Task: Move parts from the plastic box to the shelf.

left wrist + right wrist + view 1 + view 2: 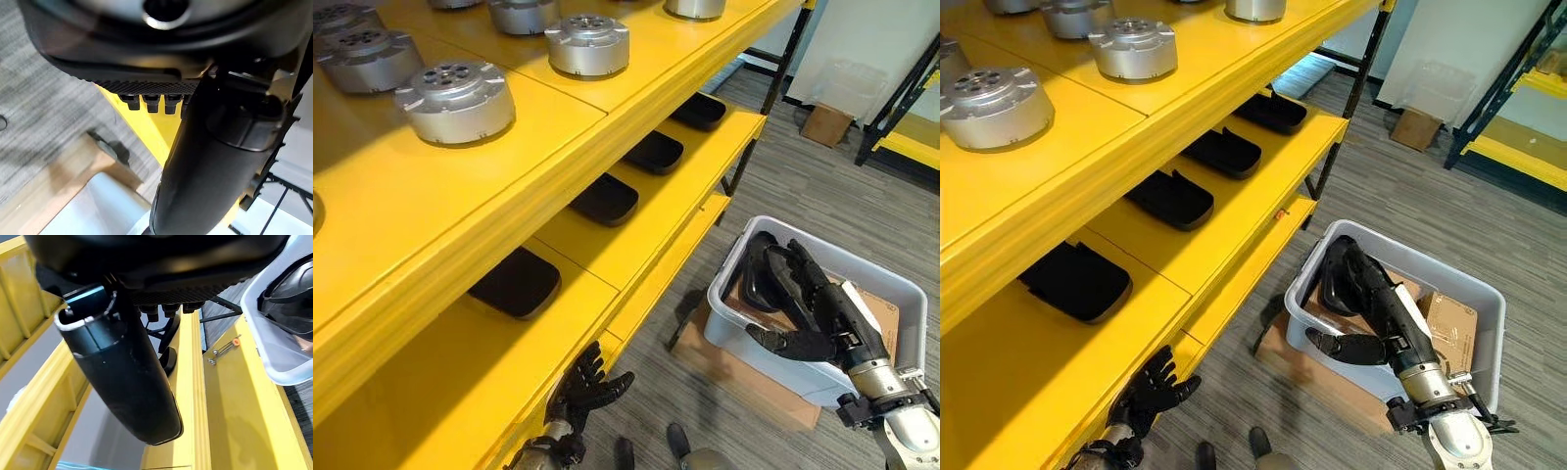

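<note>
Hanging with dark fingers spread beside the yellow metal shelf's (636,127) lower edge at 7 o'clock: left hand (590,390). Above the pale grey plastic box (901,290) at 4 o'clock, right hand (803,294), fingers straight over a curved black part (756,274) inside, not visibly curled round it. Farther, flat black parts (516,283) lining the middle tier; round silver metal parts (456,102) on top.

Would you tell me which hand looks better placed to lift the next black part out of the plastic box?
Right, probably. The right hand is already above the plastic box with the black parts in it, while the left hand hangs by the shelf edge.
</note>
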`<state>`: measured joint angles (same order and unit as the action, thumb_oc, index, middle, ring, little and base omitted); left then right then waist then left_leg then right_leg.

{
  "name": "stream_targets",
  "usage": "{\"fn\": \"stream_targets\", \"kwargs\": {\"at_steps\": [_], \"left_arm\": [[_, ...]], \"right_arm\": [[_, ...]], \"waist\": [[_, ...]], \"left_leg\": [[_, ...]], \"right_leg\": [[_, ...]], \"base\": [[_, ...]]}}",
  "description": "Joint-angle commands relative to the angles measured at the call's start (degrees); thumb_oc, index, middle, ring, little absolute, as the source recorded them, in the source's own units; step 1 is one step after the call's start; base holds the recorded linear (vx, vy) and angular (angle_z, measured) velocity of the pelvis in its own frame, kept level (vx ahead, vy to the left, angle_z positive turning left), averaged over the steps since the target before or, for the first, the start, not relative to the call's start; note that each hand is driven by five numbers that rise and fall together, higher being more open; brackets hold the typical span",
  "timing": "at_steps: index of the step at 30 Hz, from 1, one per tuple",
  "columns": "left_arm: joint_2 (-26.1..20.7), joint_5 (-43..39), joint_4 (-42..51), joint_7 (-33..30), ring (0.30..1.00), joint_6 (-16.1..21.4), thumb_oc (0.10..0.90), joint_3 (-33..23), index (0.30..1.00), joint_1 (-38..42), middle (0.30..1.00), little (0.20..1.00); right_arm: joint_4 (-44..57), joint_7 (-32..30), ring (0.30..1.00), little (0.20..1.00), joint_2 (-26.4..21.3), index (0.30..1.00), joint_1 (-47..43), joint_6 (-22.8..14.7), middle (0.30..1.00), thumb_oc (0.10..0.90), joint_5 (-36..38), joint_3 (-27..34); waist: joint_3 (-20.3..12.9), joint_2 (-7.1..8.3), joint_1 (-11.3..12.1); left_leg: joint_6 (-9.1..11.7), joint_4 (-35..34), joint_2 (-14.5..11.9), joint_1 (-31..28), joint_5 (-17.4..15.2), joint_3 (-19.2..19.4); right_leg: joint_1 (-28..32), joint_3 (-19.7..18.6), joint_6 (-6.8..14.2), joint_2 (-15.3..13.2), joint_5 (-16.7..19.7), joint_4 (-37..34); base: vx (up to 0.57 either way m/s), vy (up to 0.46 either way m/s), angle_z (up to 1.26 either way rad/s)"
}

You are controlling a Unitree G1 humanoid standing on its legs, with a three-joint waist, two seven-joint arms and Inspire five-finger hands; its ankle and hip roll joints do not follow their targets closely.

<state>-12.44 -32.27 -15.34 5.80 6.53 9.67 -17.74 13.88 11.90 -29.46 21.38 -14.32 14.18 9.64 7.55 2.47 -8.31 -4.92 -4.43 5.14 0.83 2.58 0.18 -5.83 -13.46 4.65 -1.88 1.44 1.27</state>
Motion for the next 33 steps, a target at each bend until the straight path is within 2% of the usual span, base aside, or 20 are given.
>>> {"fn": "stream_targets", "kwargs": {"at_steps": [1,2,3,4,5,6,8,9,10,11,12,14,15,17,21,33], "left_arm": [[-5.5,1.0,6.1,-2.0,1.000,9.7,0.900,-8.3,1.000,6.5,1.000,1.000],[-5.8,1.2,6.2,-2.3,1.000,9.6,0.900,-8.4,1.000,6.8,1.000,1.000],[-6.6,1.1,6.6,-3.0,1.000,9.9,0.900,-8.7,1.000,7.6,1.000,1.000],[-7.3,0.3,7.0,-4.4,1.000,9.6,0.900,-9.3,1.000,8.2,1.000,1.000],[-7.4,-0.1,6.5,-4.6,1.000,9.2,0.900,-9.1,1.000,8.9,1.000,1.000],[-7.4,-0.3,6.4,-4.6,1.000,9.1,0.900,-9.1,1.000,9.0,1.000,1.000],[-7.1,-0.5,6.9,-4.7,1.000,8.8,0.900,-9.2,1.000,8.6,1.000,1.000],[-7.2,-0.7,6.9,-4.7,1.000,8.7,0.900,-9.3,1.000,8.5,1.000,1.000],[-7.1,-0.9,6.7,-4.3,1.000,8.6,0.900,-9.8,1.000,7.7,1.000,1.000],[-7.0,-0.6,6.4,-4.2,1.000,8.6,0.900,-9.7,1.000,7.7,1.000,1.000],[-6.8,-0.4,6.1,-3.8,1.000,8.5,0.900,-10.0,1.000,7.2,1.000,1.000],[-6.5,-0.6,6.2,-4.0,1.000,8.4,0.900,-10.3,1.000,6.9,1.000,1.000],[-6.1,-1.2,5.8,-3.4,1.000,8.4,0.900,-10.4,1.000,6.1,1.000,1.000],[-5.3,-1.5,5.3,-2.9,1.000,8.3,0.900,-9.9,1.000,6.1,1.000,1.000],[-4.5,-1.5,5.4,-2.3,1.000,8.1,0.900,-8.8,1.000,6.2,1.000,1.000],[-4.1,-1.1,4.3,-2.3,1.000,8.7,0.900,-7.1,1.000,8.1,1.000,1.000]], "right_arm": [[4.8,-1.3,1.000,1.000,-2.4,1.000,-4.7,-4.6,1.000,0.900,0.6,1.5],[5.1,-1.3,1.000,1.000,-2.3,1.000,-5.0,-4.6,1.000,0.900,0.4,1.2],[5.2,-1.6,1.000,1.000,-2.5,1.000,-6.5,-4.7,1.000,0.900,-0.4,0.3],[4.9,-3.0,1.000,1.000,-2.1,1.000,-8.6,-4.7,1.000,0.900,-1.6,-1.7],[4.8,-3.2,1.000,1.000,-2.2,1.000,-10.3,-4.3,1.000,0.900,-2.5,-3.0],[4.6,-3.0,1.000,1.000,-2.2,1.000,-10.7,-4.2,1.000,0.900,-2.5,-3.2],[4.2,-3.8,1.000,1.000,-2.3,1.000,-11.4,-4.1,1.000,0.900,-2.9,-3.4],[4.1,-3.9,1.000,1.000,-2.2,1.000,-11.8,-4.1,1.000,0.900,-2.9,-3.7],[4.6,-3.3,1.000,1.000,-2.0,1.000,-11.5,-4.1,1.000,0.900,-2.2,-3.7],[4.6,-3.1,1.000,1.000,-2.0,1.000,-11.5,-4.1,1.000,0.900,-2.4,-4.0],[4.5,-2.6,1.000,1.000,-2.2,1.000,-11.4,-3.8,1.000,0.900,-2.1,-4.0],[4.5,-2.5,1.000,1.000,-2.5,1.000,-11.4,-3.8,1.000,0.900,-1.9,-4.3],[5.1,-1.7,1.000,1.000,-3.1,1.000,-10.7,-3.6,1.000,0.900,-0.8,-4.2],[6.1,-1.2,1.000,1.000,-4.0,1.000,-10.4,-3.7,1.000,0.900,0.1,-3.8],[6.3,-1.3,1.000,1.000,-4.6,1.000,-10.3,-3.9,1.000,0.900,1.1,-3.4],[6.0,-2.5,1.000,1.000,-3.9,1.000,-9.6,-5.0,1.000,0.900,0.9,-2.1]], "waist": [[-4.5,1.51,1.6],[-4.0,1.57,1.9],[-1.9,1.51,2.3],[-0.9,0.14,5.6],[-1.6,-0.33,5.4],[-1.8,-0.15,5.5],[-2.5,0.39,6.4],[-2.7,0.84,6.7],[-3.6,2.61,7.2],[-4.0,3.34,7.3],[-4.6,3.98,7.3],[-5.3,4.09,7.4],[-5.7,3.95,7.1],[-5.9,3.15,6.5],[-5.8,1.65,5.3],[-5.1,-2.07,3.0]], "left_leg": [[2.2,5.3,-2.1,0.9,-6.8,-0.8],[1.9,5.7,-2.1,1.5,-6.9,-0.3],[1.5,6.5,-2.6,2.5,-7.0,1.0],[2.2,6.4,-4.8,3.6,-6.3,3.5],[2.8,5.5,-5.9,3.5,-5.5,4.1],[3.1,5.0,-6.3,2.7,-5.5,4.5],[3.6,5.4,-7.0,2.2,-6.3,5.7],[3.8,5.9,-7.1,2.2,-6.7,6.5],[4.7,6.4,-7.2,1.6,-7.7,8.2],[5.1,6.7,-7.4,1.4,-7.8,8.7],[5.7,6.6,-8.1,1.0,-7.8,9.5],[6.4,6.8,-9.1,1.0,-7.6,10.3],[7.4,6.7,-11.1,0.4,-7.0,10.9],[8.6,6.2,-13.2,-0.4,-6.2,11.2],[9.9,4.8,-15.6,-1.7,-4.6,12.4],[12.7,3.5,-19.9,-2.4,-0.5,13.4]], "right_leg": [[-2.0,-1.0,2.8,1.1,2.2,0.9],[-3.5,-0.9,2.9,1.5,2.0,2.5],[-6.8,2.0,4.0,1.5,1.9,6.7],[-6.9,16.8,3.1,-6.2,-0.3,8.9],[-4.7,19.5,1.9,-9.5,0.1,7.5],[-3.8,19.9,2.4,-11.3,1.3,6.5],[-3.7,21.1,4.0,-16.6,6.3,4.8],[-3.1,22.3,4.7,-17.9,7.9,3.3],[-0.8,24.2,6.0,-18.9,9.7,-0.3],[0.5,24.7,6.9,-19.1,10.1,-2.2],[1.2,24.9,7.4,-18.0,9.6,-3.8],[1.2,24.2,7.6,-16.9,9.7,-4.6],[1.6,23.9,7.0,-15.0,8.2,-5.6],[2.2,23.8,6.1,-12.8,6.4,-6.2],[2.4,23.0,5.1,-10.4,4.6,-6.3],[3.4,22.2,2.6,-5.9,1.7,-6.2]], "base": [[-0.12,0.123,-0.35],[-0.24,0.111,-0.47],[-0.31,0.013,-0.79],[-0.26,-0.058,-1.06],[-0.10,-0.120,-1.26],[0.03,-0.129,-1.28],[0.03,-0.148,-0.82],[0.08,-0.241,-0.57],[0.11,-0.237,-0.52],[0.13,-0.303,-0.34],[0.08,-0.239,-0.05],[0.06,-0.206,-0.22],[0.08,-0.231,-0.34],[0.08,-0.237,-0.34],[0.03,-0.132,-0.25],[0.01,-0.089,-0.13]]}}
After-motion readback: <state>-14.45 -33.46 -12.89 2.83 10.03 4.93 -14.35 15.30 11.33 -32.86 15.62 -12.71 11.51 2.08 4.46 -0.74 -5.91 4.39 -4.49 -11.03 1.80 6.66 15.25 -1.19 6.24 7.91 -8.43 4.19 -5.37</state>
